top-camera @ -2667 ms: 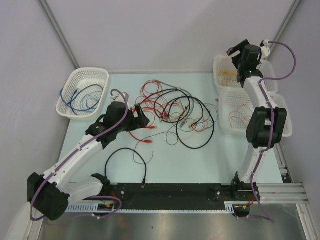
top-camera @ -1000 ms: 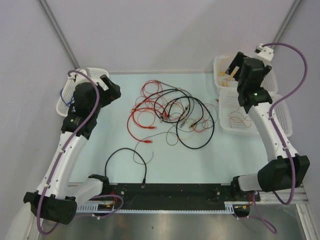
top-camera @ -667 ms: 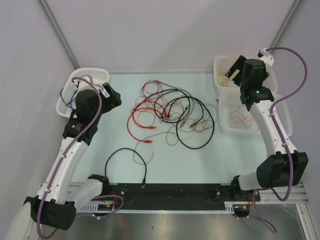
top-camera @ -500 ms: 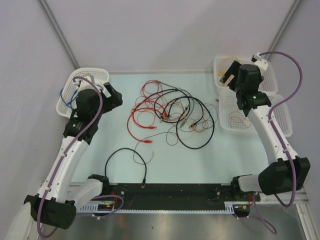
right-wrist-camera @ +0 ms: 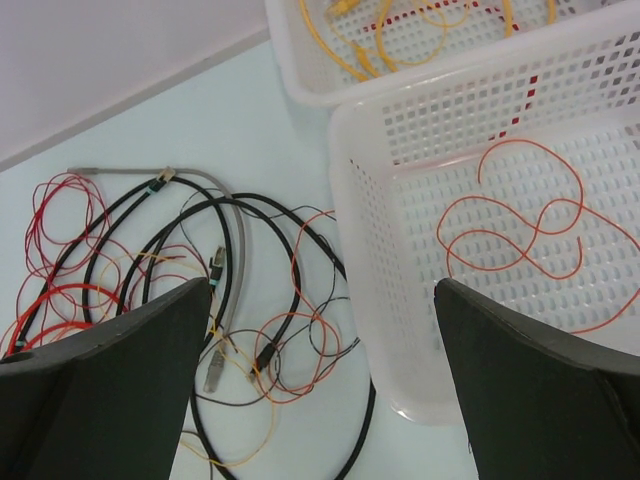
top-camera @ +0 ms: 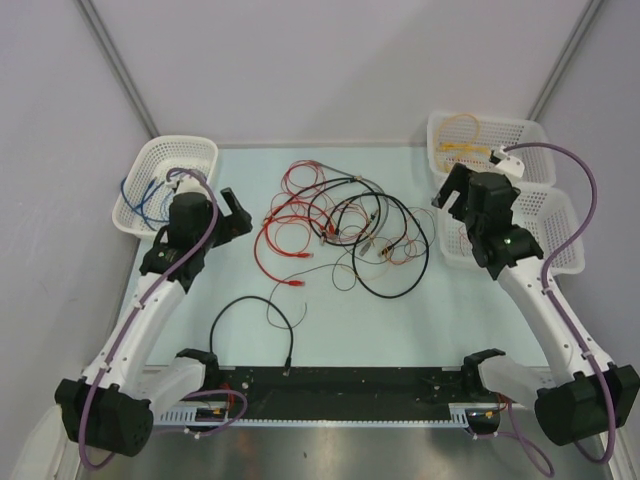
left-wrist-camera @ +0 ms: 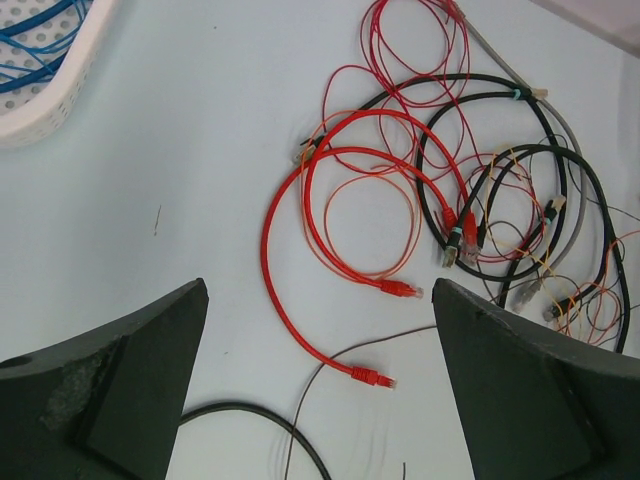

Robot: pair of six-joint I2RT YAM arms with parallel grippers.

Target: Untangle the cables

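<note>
A pale blue surface [top-camera: 400, 330] between grey walls carries the cables [top-camera: 345, 225], red, orange and black, looped in one tangle at its middle. The left fingers [left-wrist-camera: 120, 380] hang spread wide, holding nothing, over the tangle's left edge. The right fingers [right-wrist-camera: 110, 380], equally spread, hover between the tangle and a white basket [right-wrist-camera: 400, 150].

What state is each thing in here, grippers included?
left gripper, open, empty, above the table.
right gripper, open, empty.
cables, tangled in a pile on the table.
black cable, lying apart from the pile.
left basket, holds a blue cable.
far right basket, holds a yellow cable.
near right basket, holds a thin orange wire.
</note>
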